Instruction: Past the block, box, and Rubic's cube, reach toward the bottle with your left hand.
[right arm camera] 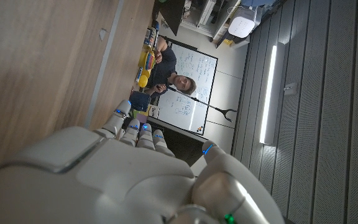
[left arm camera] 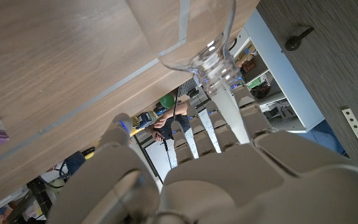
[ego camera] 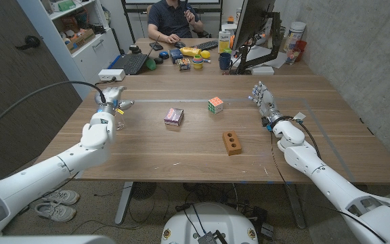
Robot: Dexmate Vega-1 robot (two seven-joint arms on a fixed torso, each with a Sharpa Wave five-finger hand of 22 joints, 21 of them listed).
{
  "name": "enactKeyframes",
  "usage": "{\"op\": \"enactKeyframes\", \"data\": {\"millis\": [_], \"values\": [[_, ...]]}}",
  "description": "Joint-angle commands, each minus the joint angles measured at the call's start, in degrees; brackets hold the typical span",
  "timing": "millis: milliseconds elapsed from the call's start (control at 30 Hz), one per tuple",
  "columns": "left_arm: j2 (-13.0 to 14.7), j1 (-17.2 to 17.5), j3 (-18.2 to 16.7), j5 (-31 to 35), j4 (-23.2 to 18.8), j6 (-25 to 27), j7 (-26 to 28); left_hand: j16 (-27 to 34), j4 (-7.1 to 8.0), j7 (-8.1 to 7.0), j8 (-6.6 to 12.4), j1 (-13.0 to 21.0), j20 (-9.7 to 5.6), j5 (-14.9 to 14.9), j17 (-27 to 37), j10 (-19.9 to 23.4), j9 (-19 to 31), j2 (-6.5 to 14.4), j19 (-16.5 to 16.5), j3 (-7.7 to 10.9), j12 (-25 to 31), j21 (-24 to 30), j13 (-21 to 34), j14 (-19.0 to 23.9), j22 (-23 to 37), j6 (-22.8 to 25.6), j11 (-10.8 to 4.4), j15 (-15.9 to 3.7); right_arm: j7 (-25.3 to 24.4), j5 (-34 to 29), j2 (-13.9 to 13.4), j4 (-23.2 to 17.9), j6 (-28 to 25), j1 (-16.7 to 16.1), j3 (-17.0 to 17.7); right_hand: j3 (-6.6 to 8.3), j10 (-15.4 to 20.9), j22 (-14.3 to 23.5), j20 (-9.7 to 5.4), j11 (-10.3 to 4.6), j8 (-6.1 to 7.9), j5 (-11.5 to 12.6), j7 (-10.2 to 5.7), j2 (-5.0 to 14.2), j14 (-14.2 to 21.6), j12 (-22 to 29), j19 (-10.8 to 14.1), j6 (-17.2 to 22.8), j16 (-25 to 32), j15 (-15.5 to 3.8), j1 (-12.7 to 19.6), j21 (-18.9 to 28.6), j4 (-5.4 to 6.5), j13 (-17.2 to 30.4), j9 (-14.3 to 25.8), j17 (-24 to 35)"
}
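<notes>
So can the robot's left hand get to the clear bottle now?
Probably yes. The left hand is already right at the clear bottle, fingers alongside it, with nothing between them.

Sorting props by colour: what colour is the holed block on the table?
Reddish-brown, brick-like block; the head view shows it best.

One bottle [ego camera: 120, 123], one box [ego camera: 173, 116], one Rubik's cube [ego camera: 215, 104], one block [ego camera: 232, 143].

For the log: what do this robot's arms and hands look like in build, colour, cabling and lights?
Both arms are smooth, white, rounded shells. A black cable loops over the left arm to its wrist, and black cables run along the right arm. The left hand and right hand are pale grey and segmented, with small blue lights along the fingers in the wrist views.
</notes>
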Motion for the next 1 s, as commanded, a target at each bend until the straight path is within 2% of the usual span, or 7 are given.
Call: {"op": "enactKeyframes", "data": {"millis": [33, 167, 233, 433, 533, 567, 1000], "values": [[3.2, 0.1, 1.2, 1.6, -5.1, 3.1, -8.3, 1.0, -0.13, -0.05, 2.00, 1.6, 0.06, -0.7, 0.5, 6.3, 0.7, 0.0, 2.4, 0.57, 2.3, 0.3, 1.2, 4.9, 0.3, 5.4, -0.36, -2.83, 0.0, 0.3, 0.4, 0.7, 0.4, 0.1, 0.2, -0.35, 0.3, 0.2, 0.06, 0.07, 0.24, 0.3, -0.07, 3.89, -1.5, 0.4, -0.3, -0.4, 0.3, 0.51, -0.5, -0.1, 0.11, 0.1, 0.2, 0.1], [3.6, 0.3, 1.3, 2.5, -6.3, 4.1, -9.6, 1.2, -0.14, -0.03, 3.13, 2.2, 0.02, -0.7, 0.7, 9.2, 1.0, -0.2, 3.4, 0.98, 3.5, 0.1, 1.8, 7.1, 0.3, 8.4, -0.03, -3.61, 0.2, 0.0, 0.3, 1.1, 0.7, 0.2, 0.2, -0.45, 0.3, 0.2, 0.08, 0.12, 0.23, 0.3, -0.06, 3.89, -1.4, 0.4, -0.5, -0.4, 0.2, 0.57, -0.5, -0.2, 0.11, 0.1, 0.2, 0.1], [3.5, 0.3, 1.5, 3.3, -6.6, 5.0, -10.0, 0.9, -0.15, 0.02, 4.69, 3.1, 0.01, -0.9, 0.8, 10.1, 1.4, 0.4, 4.1, 1.77, 4.1, 0.0, 2.5, 8.0, 0.4, 12.1, -0.10, -3.59, 0.3, 0.4, 0.3, 1.0, 0.5, 0.1, 0.3, -0.49, 0.3, 0.2, 0.06, 0.13, 0.24, 0.3, -0.03, 3.89, -1.4, 0.4, -0.5, -0.4, 0.2, 0.56, -0.5, -0.3, 0.11, 0.1, 0.2, 0.0], [3.6, -0.3, 2.6, 5.3, -6.8, 5.6, -12.4, 0.6, -0.79, -0.06, 5.81, 5.7, -0.16, -1.4, 1.1, 9.3, 1.8, 1.6, 5.6, 3.64, 4.3, 0.2, 3.4, 9.2, 0.4, 14.6, -0.27, -4.08, 0.2, 0.7, 0.1, 0.8, 0.6, -0.2, 0.6, -0.58, 0.3, 0.2, 0.09, 0.11, 0.23, 0.3, -0.03, 3.87, -1.4, 0.4, -0.5, -0.5, 0.2, 0.62, -0.5, -0.3, 0.11, 0.1, 0.2, 0.0], [3.6, -0.4, 2.7, 5.7, -6.9, 5.6, -13.3, -0.5, -1.21, -0.10, 5.87, 7.6, -0.38, -2.0, 1.0, 7.2, 1.9, 1.8, 5.8, 4.77, 3.7, 0.0, 3.9, 8.1, 0.4, 14.8, 0.05, -3.56, 0.1, 0.8, -0.1, 0.7, 0.6, -0.4, 0.8, -0.65, 0.3, 0.2, 0.12, 0.16, 0.24, 0.4, -0.02, 3.87, -1.3, 0.4, -0.6, -0.5, 0.2, 0.62, -0.5, -0.4, 0.11, 0.2, 0.2, 0.0], [3.5, -0.4, 2.7, 5.9, -6.9, 5.8, -13.4, -0.8, -1.25, -0.11, 5.83, 8.0, -0.47, -2.2, 1.0, 6.8, 1.9, 1.8, 5.8, 4.99, 3.6, -0.1, 4.0, 7.9, 0.4, 14.7, -0.30, -3.32, 0.0, 0.7, -0.1, 0.6, 0.6, -0.5, 0.8, -0.68, 0.3, 0.2, 0.14, 0.17, 0.24, 0.4, -0.02, 3.86, -1.3, 0.4, -0.6, -0.5, 0.2, 0.62, -0.5, -0.4, 0.10, 0.2, 0.2, 0.0], [2.7, -0.3, 2.8, 8.0, -6.6, 6.8, -14.5, -1.2, -1.39, -0.12, 5.61, 10.0, -1.50, -2.8, 0.9, 7.0, 1.9, 2.1, 6.4, 6.13, 3.8, -0.1, 4.4, 8.3, 0.5, 14.3, -0.24, -4.09, 0.1, 0.6, -0.5, 0.4, 0.7, -0.7, 0.9, -1.02, 0.3, 0.2, 0.19, 0.17, 0.29, 0.4, 0.01, 3.75, -1.2, 0.4, -0.6, -0.5, 0.0, 0.69, -0.5, -0.6, 0.09, 0.2, 0.2, -0.1]]}}
